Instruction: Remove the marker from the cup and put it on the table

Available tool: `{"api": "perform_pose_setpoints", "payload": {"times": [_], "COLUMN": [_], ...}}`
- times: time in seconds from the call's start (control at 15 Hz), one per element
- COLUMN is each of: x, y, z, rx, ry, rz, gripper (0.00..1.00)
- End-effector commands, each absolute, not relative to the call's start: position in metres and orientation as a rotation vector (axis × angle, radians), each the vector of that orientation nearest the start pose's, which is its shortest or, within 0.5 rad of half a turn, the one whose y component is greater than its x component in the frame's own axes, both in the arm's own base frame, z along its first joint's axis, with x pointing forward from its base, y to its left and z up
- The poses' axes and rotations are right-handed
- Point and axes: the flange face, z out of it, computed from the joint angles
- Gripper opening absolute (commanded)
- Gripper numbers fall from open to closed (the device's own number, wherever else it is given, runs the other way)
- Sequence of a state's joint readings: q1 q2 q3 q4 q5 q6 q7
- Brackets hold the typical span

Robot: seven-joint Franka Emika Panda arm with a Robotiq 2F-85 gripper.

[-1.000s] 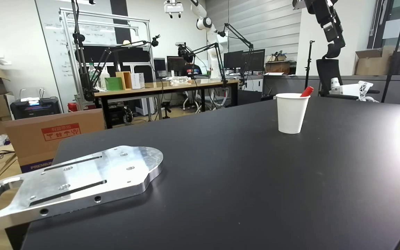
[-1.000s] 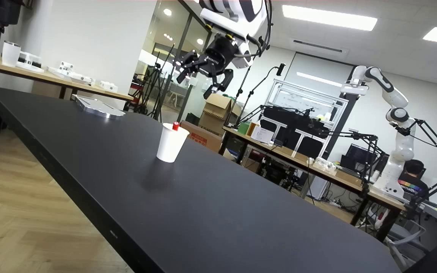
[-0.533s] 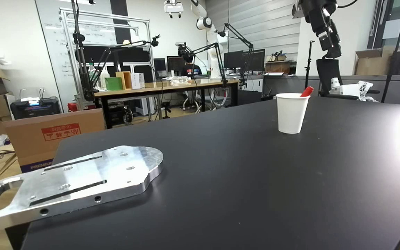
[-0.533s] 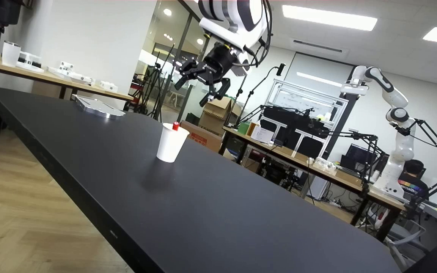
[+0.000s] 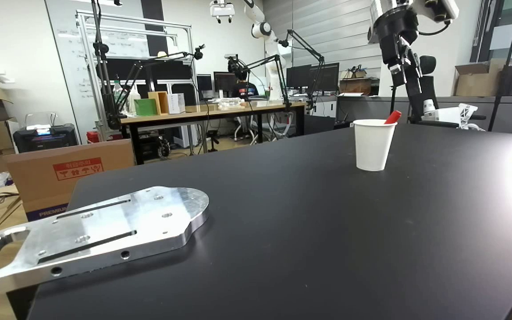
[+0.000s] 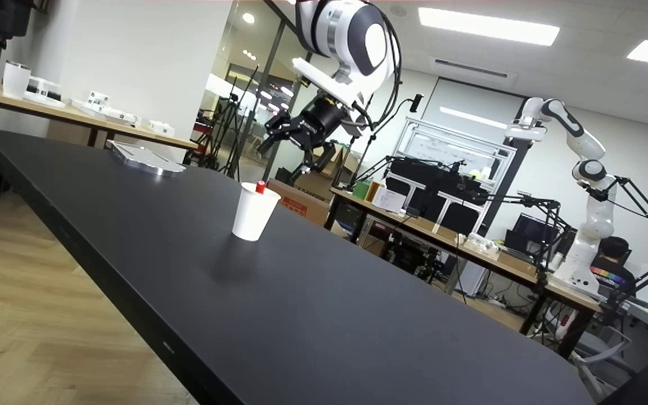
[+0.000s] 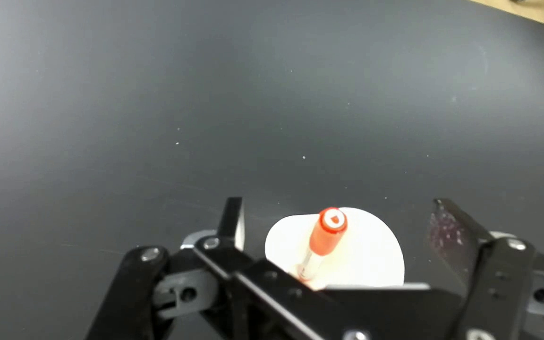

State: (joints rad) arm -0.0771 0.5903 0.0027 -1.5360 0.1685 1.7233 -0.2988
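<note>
The hand, spread wide, hangs lower than a moment ago, nearer the cup but clear of it; the marker leans inside the cup, red end above the rim, so the approach seems under way, the grasp still to come

Cup is plain white. Marker has a red end, ringed in white. Table is plain black; gripper is black and grey.
</note>
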Motion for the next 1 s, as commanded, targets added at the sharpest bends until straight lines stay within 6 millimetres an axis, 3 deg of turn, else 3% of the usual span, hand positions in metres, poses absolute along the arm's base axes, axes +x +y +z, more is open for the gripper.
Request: {"api": "perform_pose_setpoints", "payload": {"times": [0.0, 0.33, 0.6, 0.93], "x": [0.670, 0.680, 0.681, 0.682], "y": [-0.035, -0.053, -0.066, -0.063], "z": [0.276, 0.266, 0.257, 0.237], "rx": [-2.761, -2.658, -2.572, -2.470], "ry": [-0.163, -0.056, 0.009, 0.040], "rz": [0.517, 0.497, 0.581, 0.685], "gripper": [1.00, 1.00, 1.00, 1.00]}}
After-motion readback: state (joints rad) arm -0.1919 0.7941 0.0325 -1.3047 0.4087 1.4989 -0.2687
